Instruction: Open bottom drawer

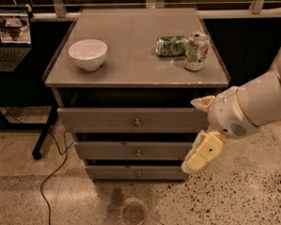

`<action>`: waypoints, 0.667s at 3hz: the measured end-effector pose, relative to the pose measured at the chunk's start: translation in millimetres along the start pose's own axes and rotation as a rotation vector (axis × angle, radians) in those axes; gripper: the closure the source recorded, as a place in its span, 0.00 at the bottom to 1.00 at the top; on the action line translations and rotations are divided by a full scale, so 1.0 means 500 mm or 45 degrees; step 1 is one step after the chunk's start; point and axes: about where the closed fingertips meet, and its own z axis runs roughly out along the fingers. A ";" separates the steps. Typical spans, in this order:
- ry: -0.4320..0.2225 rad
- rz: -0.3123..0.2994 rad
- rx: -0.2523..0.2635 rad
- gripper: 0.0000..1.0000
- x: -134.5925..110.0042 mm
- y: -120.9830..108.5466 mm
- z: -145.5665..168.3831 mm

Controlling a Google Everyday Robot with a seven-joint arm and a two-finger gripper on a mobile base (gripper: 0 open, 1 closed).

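Approach is judged to be the step in hand. The gripper (202,153) is held in the air by the right end of the cabinet (131,74), about level with the middle drawer (107,150), and nothing appears to be touched by it. It is spread wide open, and nothing is seen carried in it.

The bottom drawer (112,173) is found below and to the left of the gripper, close to the floor. Its front is pushed in, and its small knob (138,174) lies well to the gripper's left and a little lower. No pull is judged to have been made on it yet.

For the next move, the gripper needs to be lowered and carried leftward in front of that drawer. It then has to be lined up with the knob, closed around it, and drawn straight outward. The middle drawer's knob (138,152) sits just above, so the wrong one could be taken if the height is misjudged.

Well above the gripper and far to its left, a white bowl (87,54) is seen, apparently empty. Almost directly above the gripper an upright can (196,50) stands, with a green can (172,45) lying on its side just beside it. Whether either holds anything cannot be told. The drawers' contents are hidden.
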 end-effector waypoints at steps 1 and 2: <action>0.000 0.000 0.000 0.00 0.000 0.000 0.000; -0.045 0.015 -0.023 0.00 0.002 0.014 0.029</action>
